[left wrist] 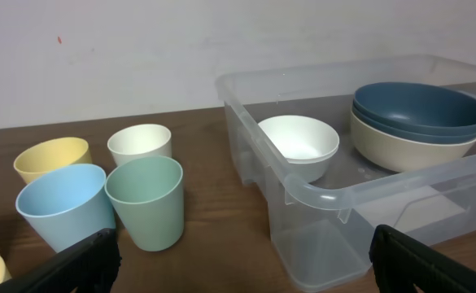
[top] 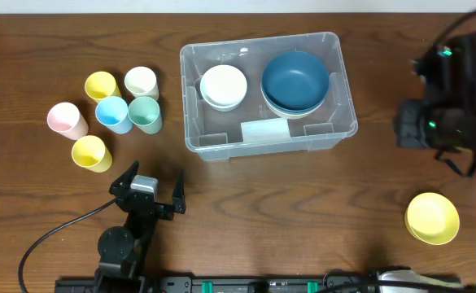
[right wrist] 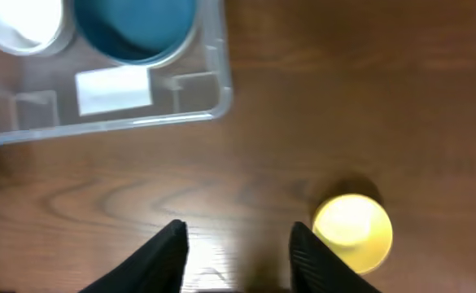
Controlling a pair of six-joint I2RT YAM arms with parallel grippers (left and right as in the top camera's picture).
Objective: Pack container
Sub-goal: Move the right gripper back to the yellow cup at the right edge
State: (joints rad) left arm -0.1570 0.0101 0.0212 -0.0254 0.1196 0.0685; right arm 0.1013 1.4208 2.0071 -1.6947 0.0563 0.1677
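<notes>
From overhead, the container [top: 187, 106] sits mid-table, a bit toward the back, with a white bowl [top: 223, 86] and a blue bowl [top: 294, 80] already filling most of its floor. I'd say space is the first worry: anything dropped in carelessly could land tilted on those two. The left gripper [top: 151, 181] is spread as wide as it goes, empty, just in front of six cups [top: 112, 114] bunched close together. Left wrist view makes that look worse. The green cup [left wrist: 146, 199] and blue cup [left wrist: 63, 207] are practically touching, so jaws that wide coming down around one would likely knock its neighbour over. The container's rim is right there too, and a light clear bin could get shoved if clipped. In the right wrist view, the right gripper [right wrist: 238, 248] is partly open with nothing between its fingers, and the yellow bowl [right wrist: 352, 230] sits off to one side of them, not in the gap. Closing from there would miss it, or just nudge it along the table [right wrist: 368, 106].
</notes>
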